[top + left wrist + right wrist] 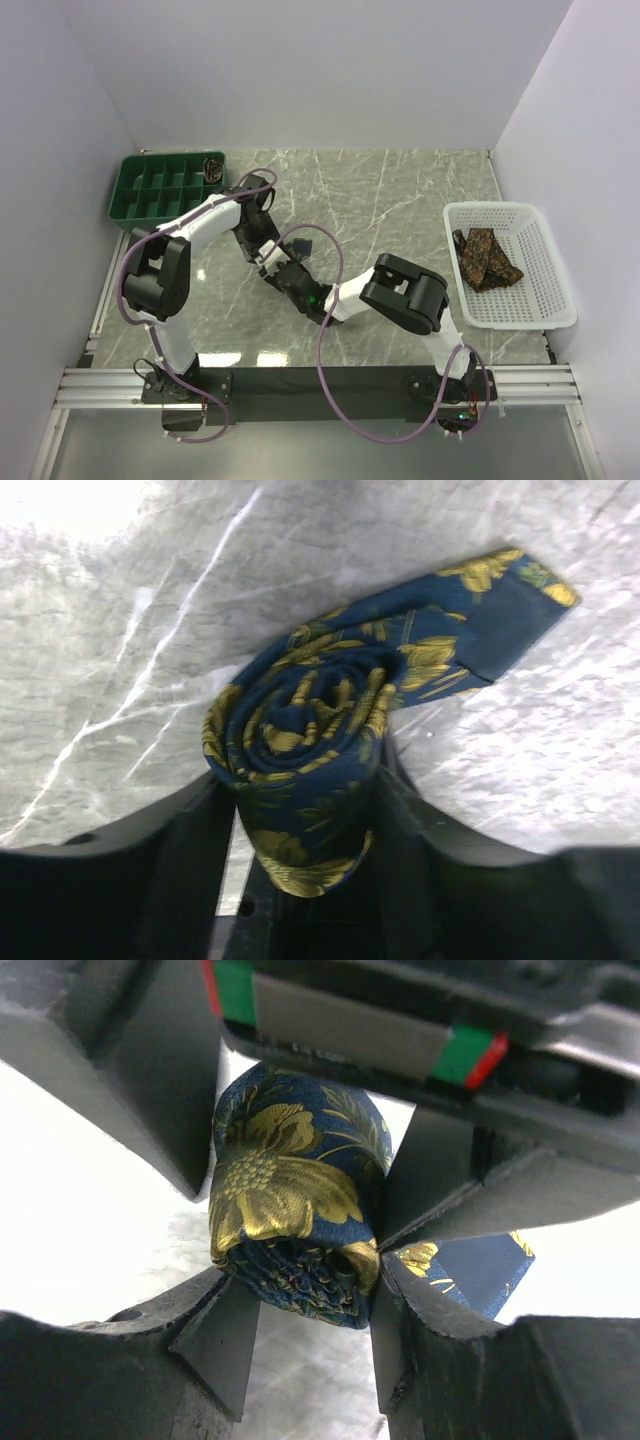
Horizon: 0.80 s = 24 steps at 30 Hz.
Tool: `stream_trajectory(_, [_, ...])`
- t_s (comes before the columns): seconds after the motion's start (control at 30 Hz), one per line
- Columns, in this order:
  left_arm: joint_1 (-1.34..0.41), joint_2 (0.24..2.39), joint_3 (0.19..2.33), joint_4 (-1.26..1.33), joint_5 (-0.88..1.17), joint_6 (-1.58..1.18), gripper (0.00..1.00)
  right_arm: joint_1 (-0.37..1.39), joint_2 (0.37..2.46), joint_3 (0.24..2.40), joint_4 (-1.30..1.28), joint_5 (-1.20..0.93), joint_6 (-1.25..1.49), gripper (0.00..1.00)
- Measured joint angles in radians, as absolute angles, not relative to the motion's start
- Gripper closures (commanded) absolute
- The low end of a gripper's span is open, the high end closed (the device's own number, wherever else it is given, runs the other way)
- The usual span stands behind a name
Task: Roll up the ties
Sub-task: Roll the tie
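Navy tie (310, 730) w/ yellow flowers is rolled up into a fat roll, mid table (400, 190). L gripper (305, 780) straddles the roll. The tie's loose end sticks out flat on the table. R gripper (305, 1290) pinches the same roll from the other way. Brown ties (485, 258) lie in the white basket (530, 290), far R.

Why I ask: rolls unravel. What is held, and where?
The right gripper clamps the rolled navy tie by its sides; the left gripper straddles it, grip unclear.
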<state>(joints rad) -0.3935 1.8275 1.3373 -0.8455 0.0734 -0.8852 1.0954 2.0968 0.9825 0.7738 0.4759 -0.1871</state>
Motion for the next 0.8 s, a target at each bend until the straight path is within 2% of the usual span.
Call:
stream_trajectory(0.03, [-0.391, 1.824, 1.333, -0.839, 0.078, -0.886, 0.48, 1.096, 2.096, 0.982, 0.775, 0.469, -0.185, 1.00])
stream_trajectory(0.2, [-0.387, 1.822, 1.332, -0.829, 0.089, -0.889, 0.53, 1.096, 2.096, 0.982, 0.775, 0.459, -0.183, 1.00])
stream_trajectory(0.3, [-0.386, 1.822, 1.328, -0.825, 0.090, -0.888, 0.64, 1.095, 2.096, 0.982, 0.775, 0.457, -0.183, 0.99])
stream_trajectory(0.37, [-0.386, 1.821, 1.320, -0.817, 0.091, -0.888, 0.67, 1.095, 2.096, 0.982, 0.774, 0.456, -0.183, 0.83])
stream_trajectory(0.4, [-0.386, 1.817, 1.313, -0.810, 0.092, -0.888, 0.70, 1.095, 2.096, 0.982, 0.773, 0.455, -0.183, 0.61])
stream_trajectory(0.47, [-0.384, 1.808, 1.296, -0.791, 0.099, -0.888, 0.72, 1.095, 2.096, 0.982, 0.773, 0.454, -0.183, 0.39])
stream_trajectory(0.6, [-0.375, 1.796, 1.252, -0.750, 0.119, -0.891, 0.74, 1.096, 2.094, 0.977, 0.775, 0.437, -0.163, 0.24])
stream_trajectory(0.67, [-0.367, 1.795, 1.241, -0.737, 0.136, -0.896, 0.75, 1.096, 2.093, 0.976, 0.775, 0.423, -0.150, 0.20])
stream_trajectory(0.8, [-0.360, 1.794, 1.234, -0.721, 0.163, -0.904, 0.78, 1.095, 2.093, 0.978, 0.776, 0.416, -0.134, 0.18])
